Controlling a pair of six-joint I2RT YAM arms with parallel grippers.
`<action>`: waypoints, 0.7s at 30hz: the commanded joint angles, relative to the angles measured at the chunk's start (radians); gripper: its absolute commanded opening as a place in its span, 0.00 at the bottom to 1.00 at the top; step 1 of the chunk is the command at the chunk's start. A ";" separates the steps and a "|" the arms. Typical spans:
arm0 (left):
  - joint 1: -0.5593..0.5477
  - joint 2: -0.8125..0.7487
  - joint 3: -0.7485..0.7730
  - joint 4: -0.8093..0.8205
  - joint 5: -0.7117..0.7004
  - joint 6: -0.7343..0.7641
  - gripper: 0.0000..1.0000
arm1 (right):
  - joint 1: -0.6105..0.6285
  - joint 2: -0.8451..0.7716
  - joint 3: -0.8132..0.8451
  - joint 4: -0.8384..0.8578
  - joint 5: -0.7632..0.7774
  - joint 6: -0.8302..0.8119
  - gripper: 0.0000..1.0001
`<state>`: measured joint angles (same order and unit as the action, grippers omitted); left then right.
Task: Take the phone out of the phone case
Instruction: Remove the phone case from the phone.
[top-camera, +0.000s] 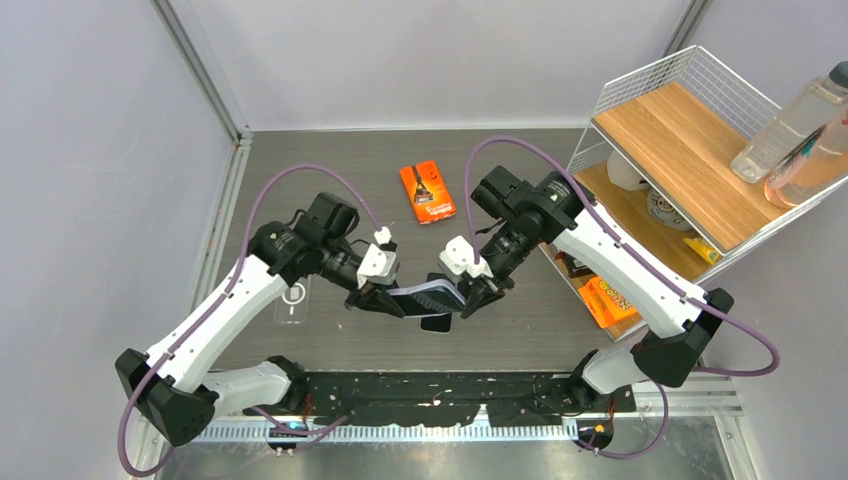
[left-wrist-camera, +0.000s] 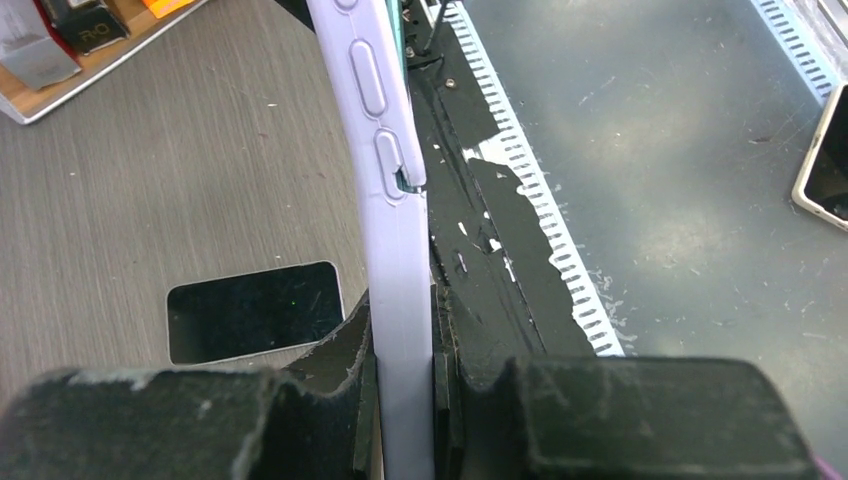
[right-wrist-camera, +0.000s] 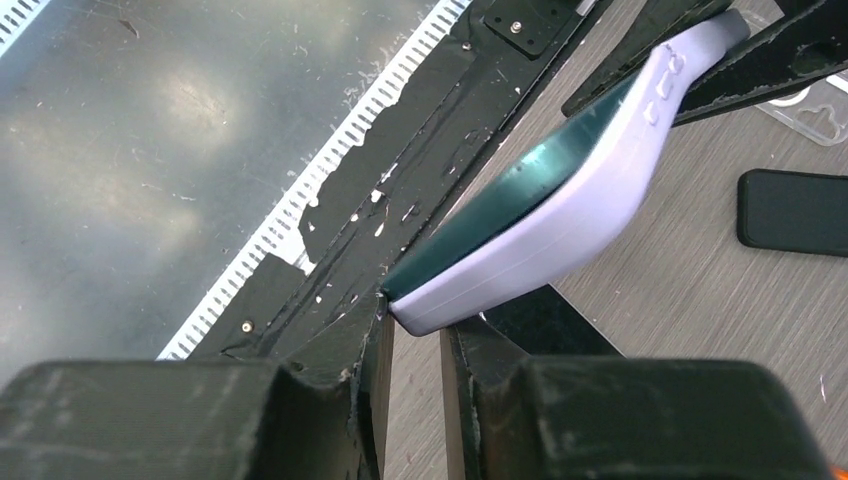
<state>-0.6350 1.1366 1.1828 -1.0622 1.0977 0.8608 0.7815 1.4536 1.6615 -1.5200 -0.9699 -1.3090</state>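
A lilac phone case (top-camera: 432, 292) with a dark green phone in it is held above the table between both arms. My left gripper (top-camera: 385, 300) is shut on one end of the case; in the left wrist view the case's edge (left-wrist-camera: 398, 240) stands upright, clamped between the jaws (left-wrist-camera: 403, 340). My right gripper (top-camera: 466, 298) pinches the opposite corner at its fingertips (right-wrist-camera: 415, 318). There the lilac case (right-wrist-camera: 570, 215) bends, and the green phone (right-wrist-camera: 500, 205) shows along its upper side. The case's side buttons (left-wrist-camera: 368, 80) are visible.
A black phone (top-camera: 436, 322) lies flat on the table under the held case, also in both wrist views (left-wrist-camera: 252, 310) (right-wrist-camera: 795, 212). A clear case (top-camera: 293, 297) lies by the left arm. An orange packet (top-camera: 427, 192) lies farther back. A wire shelf (top-camera: 690, 130) with bottles (top-camera: 790, 130) stands at the right.
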 joint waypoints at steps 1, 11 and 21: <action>-0.076 0.007 0.027 -0.155 0.067 0.106 0.00 | -0.003 -0.008 0.055 0.138 0.023 -0.052 0.05; -0.083 -0.003 0.013 -0.135 0.033 0.110 0.00 | 0.004 -0.040 0.002 0.353 0.079 0.195 0.05; -0.010 -0.057 -0.021 0.029 -0.045 -0.060 0.00 | -0.058 -0.140 -0.158 0.792 0.381 0.734 0.49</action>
<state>-0.6636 1.1202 1.1744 -1.1011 0.9642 0.8780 0.7784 1.3521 1.4990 -1.1297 -0.7010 -0.7830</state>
